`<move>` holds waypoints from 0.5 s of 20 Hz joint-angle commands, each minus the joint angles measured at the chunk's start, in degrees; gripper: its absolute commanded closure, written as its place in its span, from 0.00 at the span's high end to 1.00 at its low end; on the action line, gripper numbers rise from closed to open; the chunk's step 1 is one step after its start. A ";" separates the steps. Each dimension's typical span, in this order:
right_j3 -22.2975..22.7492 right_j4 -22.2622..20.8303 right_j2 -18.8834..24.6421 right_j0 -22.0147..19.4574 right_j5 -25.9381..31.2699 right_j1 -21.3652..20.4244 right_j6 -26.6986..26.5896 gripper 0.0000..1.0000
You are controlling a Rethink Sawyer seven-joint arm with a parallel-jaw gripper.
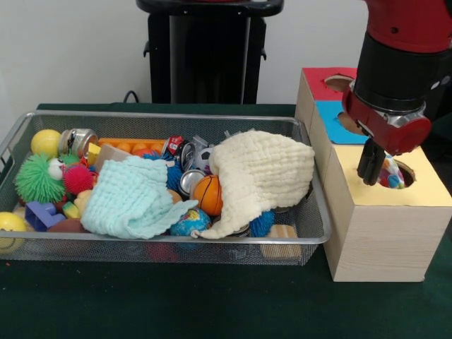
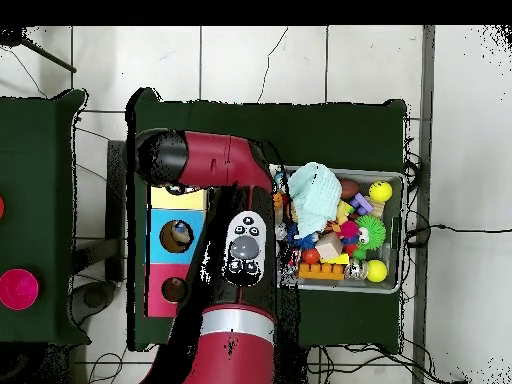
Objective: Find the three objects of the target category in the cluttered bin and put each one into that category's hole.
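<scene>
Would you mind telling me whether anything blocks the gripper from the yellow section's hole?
Nothing visible does: the gripper hangs right at the hole in the wooden box's yellow section, where colourful items already lie.

the red and black arm point(image 2: 215, 200) reaches up from the bottom edge and bends left across a dark green tabletop point(image 2: 330, 125), covering the left end of a wire bin point(image 2: 402, 230). the bin is packed with clutter: a pale mint cloth point(image 2: 316, 195) lies at its upper left, a green spiky ball point(image 2: 373, 232) sits toward the right, yellow balls point(image 2: 380, 190) rest near the right corners, and an orange block point(image 2: 322, 270) lies along the lower side. left of the arm stands a box point(image 2: 177, 236) with yellow, blue and red panels; the blue and red panels each show a round hole. a pink disc point(image 2: 18, 289) lies on a separate green surface at the far left.
</scene>
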 commanded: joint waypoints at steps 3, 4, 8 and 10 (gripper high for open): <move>12.15 1.38 4.74 1.62 -5.70 0.47 4.35 0.00; 12.52 1.57 4.67 1.93 -5.84 0.27 4.64 0.00; 13.49 2.35 4.27 3.28 -5.64 -0.43 6.28 0.00; 13.61 2.63 4.01 3.89 -5.53 -0.38 6.91 0.00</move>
